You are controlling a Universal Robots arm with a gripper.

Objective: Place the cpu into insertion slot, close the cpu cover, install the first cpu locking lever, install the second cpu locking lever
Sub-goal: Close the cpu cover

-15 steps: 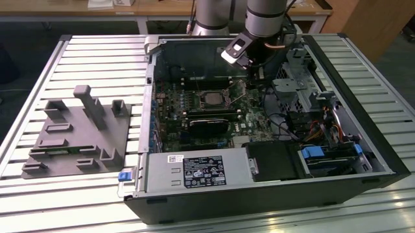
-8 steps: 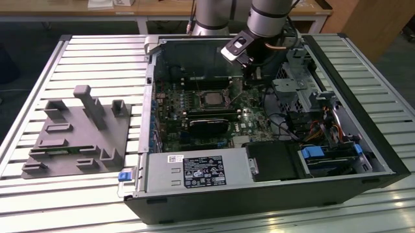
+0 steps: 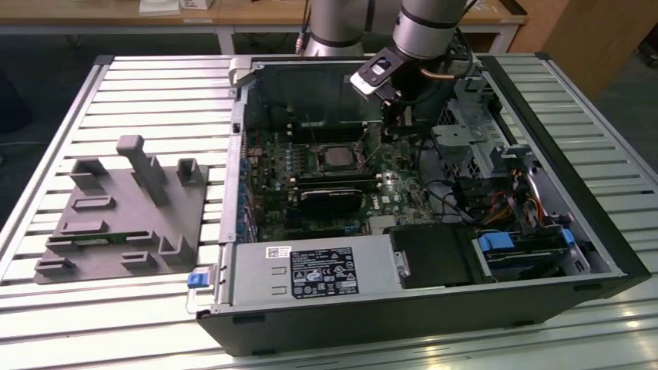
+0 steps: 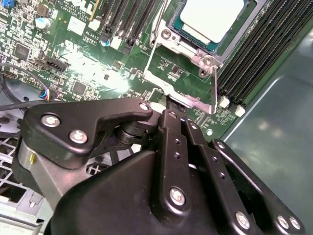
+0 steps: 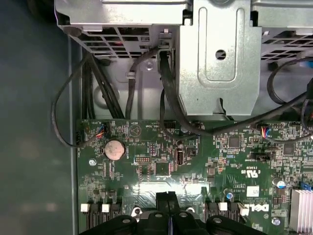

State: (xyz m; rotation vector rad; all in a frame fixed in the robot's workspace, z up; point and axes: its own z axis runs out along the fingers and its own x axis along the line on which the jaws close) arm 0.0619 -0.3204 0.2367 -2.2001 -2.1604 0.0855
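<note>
Fingers [image 5: 163,201] of the gripper [image 4: 169,104] are pressed together in both wrist views, with nothing seen pinched between them; their tips sit right at the near edge of the cpu cover [image 4: 193,100], though I cannot tell whether they touch it; the cover is swung open toward the gripper, and the green motherboard [image 5: 195,161] shows through its cut-out centre; a thin metal rod [image 4: 215,83] runs along one side of the cover; just beyond the cover from the tips, the cpu [image 4: 211,17] lies flat in the insertion slot [image 4: 172,36], its pale metal face bare; long black memory slots [image 4: 254,58] flank the slot, further out from the tool.

Past the tips in the first wrist view lie a round coin cell [image 5: 115,149], black cables [image 5: 166,93] and a grey metal drive cage [image 5: 217,58]; the cage is the farthest of these from the tool.

In the exterior view the arm [image 3: 427,27] reaches down into the open computer case [image 3: 411,324], which lies on a slatted table [image 3: 154,92]; a grey moulded fixture [image 3: 113,208] rests on the table outside the case, well apart from the tool.
</note>
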